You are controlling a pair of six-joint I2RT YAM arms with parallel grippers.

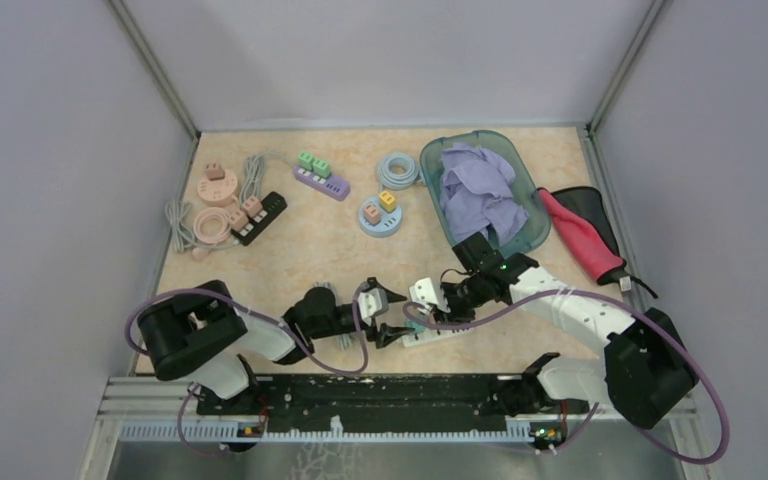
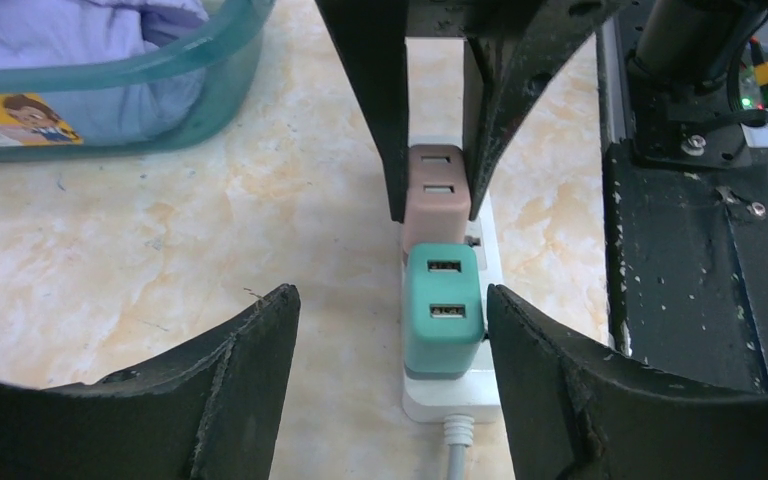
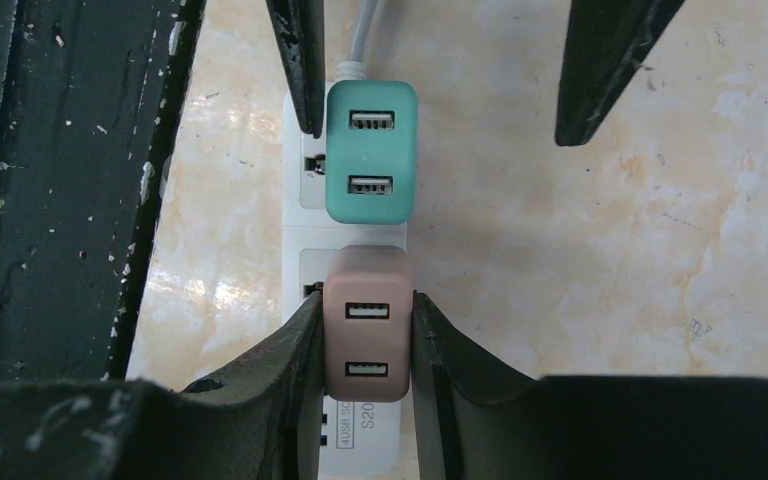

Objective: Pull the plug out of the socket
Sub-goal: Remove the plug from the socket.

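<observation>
A white power strip [image 1: 430,332] [image 2: 457,395] [image 3: 302,250] lies near the table's front edge with two plugs standing in it. My right gripper [image 3: 367,305] [image 1: 440,298] is shut on the pink-brown plug [image 3: 367,340] [image 2: 437,190], one finger pressed on each side. The teal plug [image 2: 444,310] [image 3: 371,150] sits beside it, nearer the strip's cord. My left gripper [image 2: 390,300] [image 1: 385,315] is open and straddles the teal plug. Its right finger is close to the plug's side, and a wide gap shows on the left.
A teal basin [image 1: 535,215] [image 2: 110,80] holding purple cloth stands behind the strip to the right. Other power strips [image 1: 322,178] and coiled cables [image 1: 397,170] lie at the back left. A red and black item [image 1: 585,235] is at the right. The black base rail [image 2: 700,250] runs alongside the strip.
</observation>
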